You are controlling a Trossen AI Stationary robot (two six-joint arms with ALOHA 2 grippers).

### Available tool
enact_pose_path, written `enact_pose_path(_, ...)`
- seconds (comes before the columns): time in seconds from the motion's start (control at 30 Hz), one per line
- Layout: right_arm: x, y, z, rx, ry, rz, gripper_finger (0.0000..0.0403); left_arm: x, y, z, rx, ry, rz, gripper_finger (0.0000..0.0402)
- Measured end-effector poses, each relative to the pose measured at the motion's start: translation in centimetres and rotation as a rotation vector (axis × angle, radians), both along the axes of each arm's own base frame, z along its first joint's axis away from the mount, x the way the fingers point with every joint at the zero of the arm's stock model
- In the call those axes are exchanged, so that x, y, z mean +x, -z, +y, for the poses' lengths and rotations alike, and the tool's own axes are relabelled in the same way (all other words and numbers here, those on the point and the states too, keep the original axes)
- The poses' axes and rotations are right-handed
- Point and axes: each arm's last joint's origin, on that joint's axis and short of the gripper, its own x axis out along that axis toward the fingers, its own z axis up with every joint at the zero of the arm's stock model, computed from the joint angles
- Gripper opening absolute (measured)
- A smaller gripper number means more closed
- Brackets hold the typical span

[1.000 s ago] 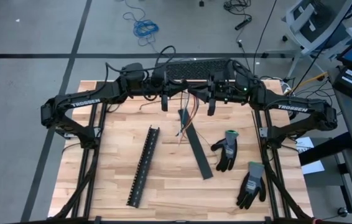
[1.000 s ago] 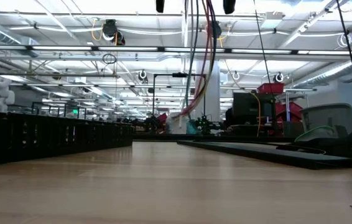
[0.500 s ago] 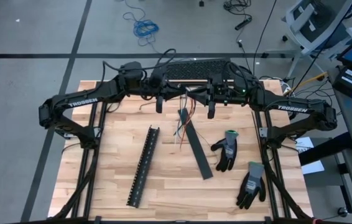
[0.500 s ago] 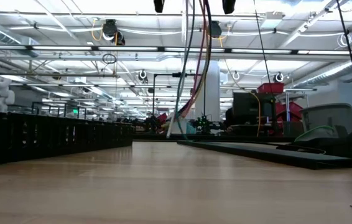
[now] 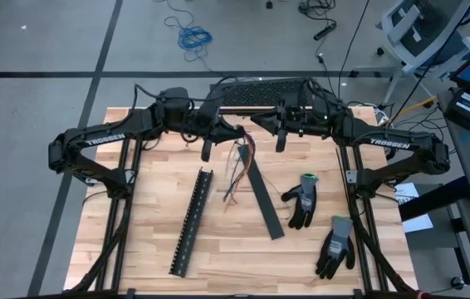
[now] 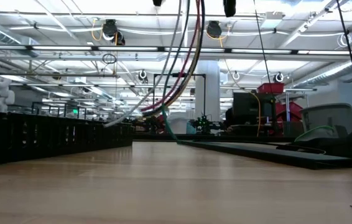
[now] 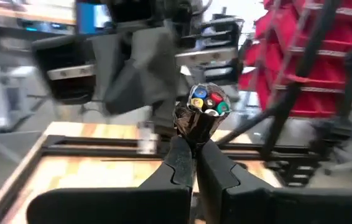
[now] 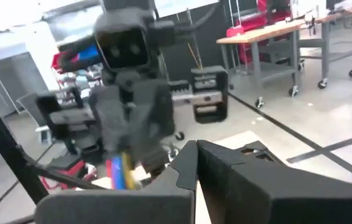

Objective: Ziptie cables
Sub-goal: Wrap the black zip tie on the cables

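Observation:
The cables, a bundle of thin coloured wires, hang from above the far middle of the table. Their lower ends trail toward the bare wood between the two black strips. In the low view the cables slant down and to the left. My left gripper is level, high over the table, and shut on the bundle's upper end. My right gripper faces it from the right, shut, its tips close to the same spot. Whether it touches the bundle does not show. My left gripper pinches the cables just behind their cut upper ends, where a dark glossy band wraps them, between its two fingertips. The fingers come in level from the table's left. The bundle hangs slack below, its lower tips close to the table.
A black slotted strip lies at the middle left and a flat black strip in the middle. Two grey gloves lie at the right. A keyboard sits at the far edge.
My left gripper has drawn back a little toward the table's left and turned. The hanging cables have swung with it: their lower ends have moved left, off the flat black strip toward the bare wood, and now slant instead of hanging straight.

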Motion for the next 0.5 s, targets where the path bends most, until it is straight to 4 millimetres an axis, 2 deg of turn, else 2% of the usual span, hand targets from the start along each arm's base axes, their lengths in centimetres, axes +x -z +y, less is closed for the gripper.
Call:
enact_pose_path(0.13, 0.0, -0.4, 0.1, -0.007, -0.015, -0.039, 0.0, 0.1, -0.3, 0.4, 0.033, -0.08, -0.031, 0.0011)
enact_pose_path(0.3, 0.0, -0.3, 0.1, -0.005, -0.01, -0.033, 0.0, 0.1, -1.2, 0.3, 0.059, -0.078, -0.128, 0.0011)
enact_pose_path(0.5, 0.0, -0.4, 0.1, -0.006, -0.013, -0.039, 0.0, 0.1, -1.1, 0.3, 0.054, -0.079, -0.117, 0.0011)
